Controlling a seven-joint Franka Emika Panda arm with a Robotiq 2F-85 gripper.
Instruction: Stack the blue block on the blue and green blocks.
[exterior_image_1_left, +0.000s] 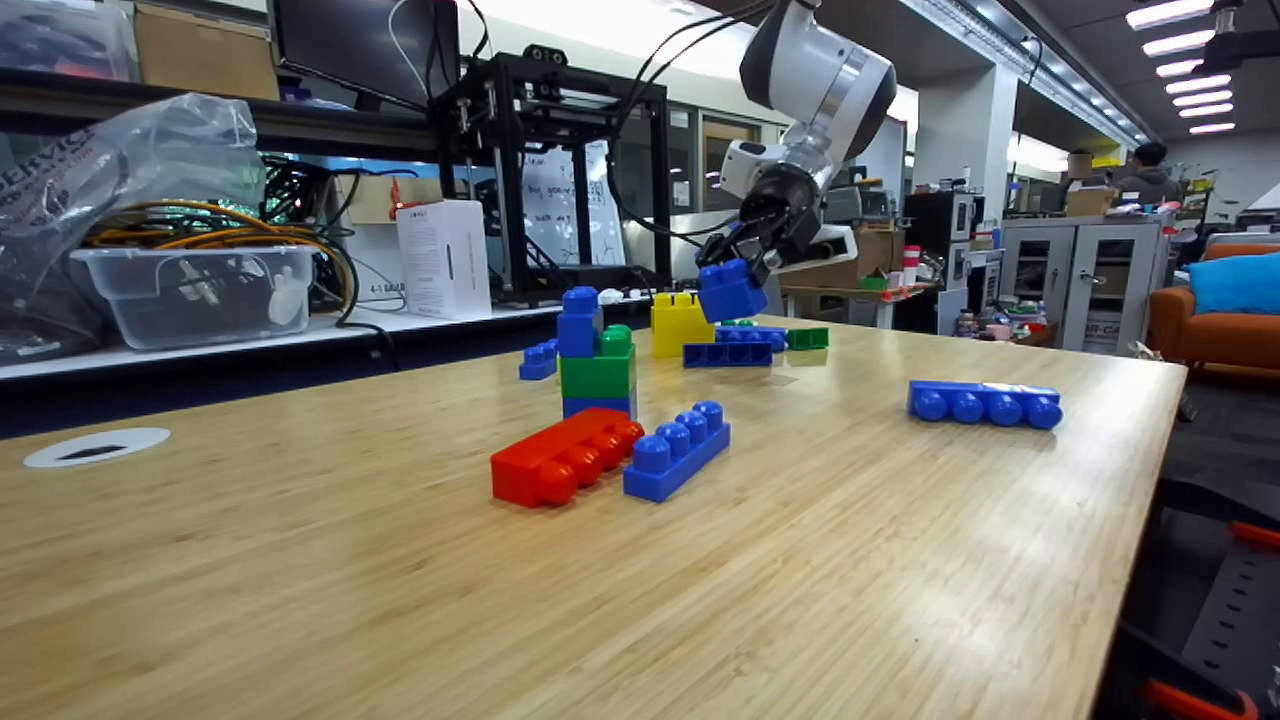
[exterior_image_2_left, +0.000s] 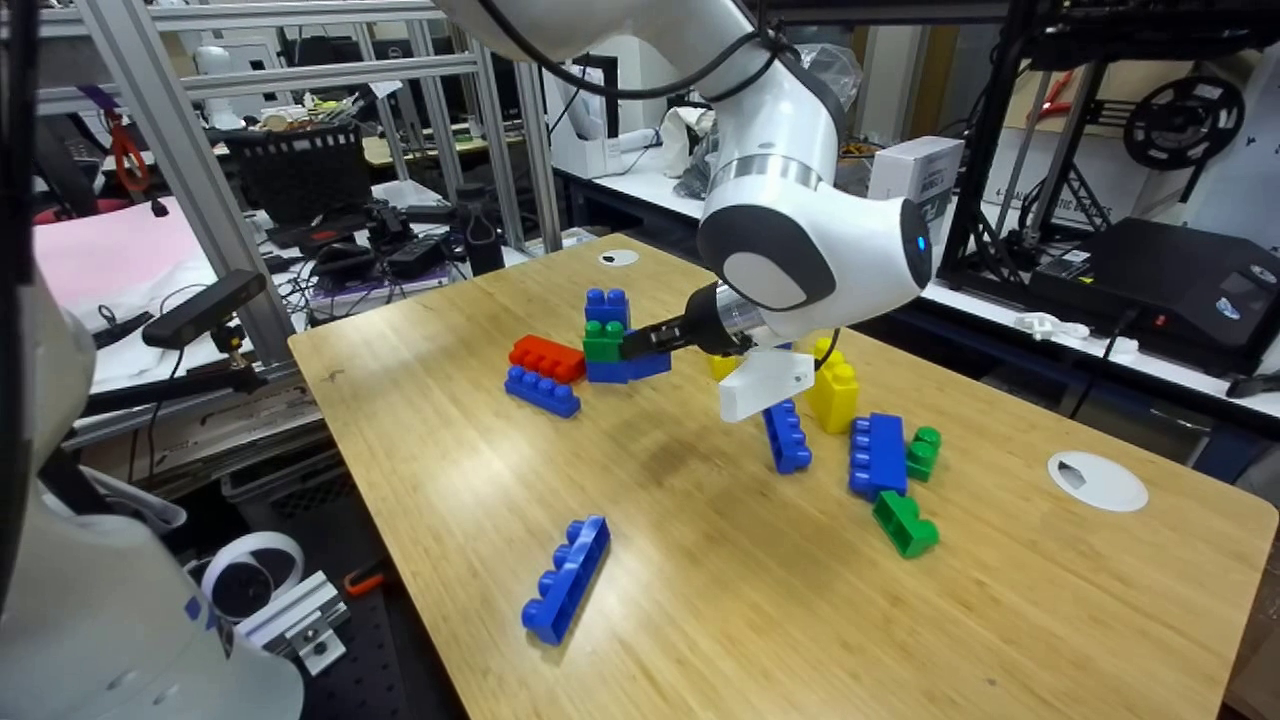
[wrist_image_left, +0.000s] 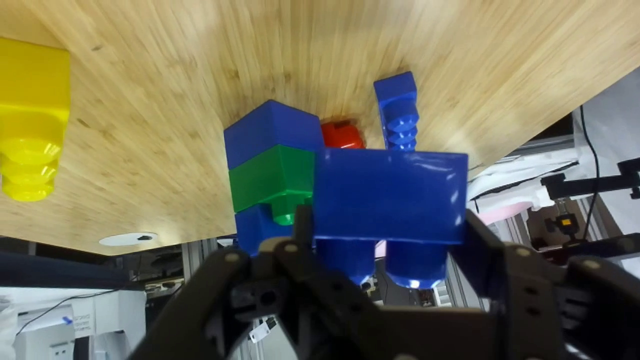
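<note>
While claw (wrist_image_left: 388, 222) grips 1 blue block (wrist_image_left: 390, 192), stack (exterior_image_1_left: 597, 376) apart.

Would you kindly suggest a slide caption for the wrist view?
The jaws hold the blue block above the table, green-and-blue stack beyond it, yellow brick at the picture's left edge.

Bright | ceiling lights (exterior_image_1_left: 1197, 84) | soft shadow (exterior_image_2_left: 672, 460) on table (exterior_image_2_left: 700, 570) | wrist view: tool (wrist_image_left: 390, 225) blurred
</note>
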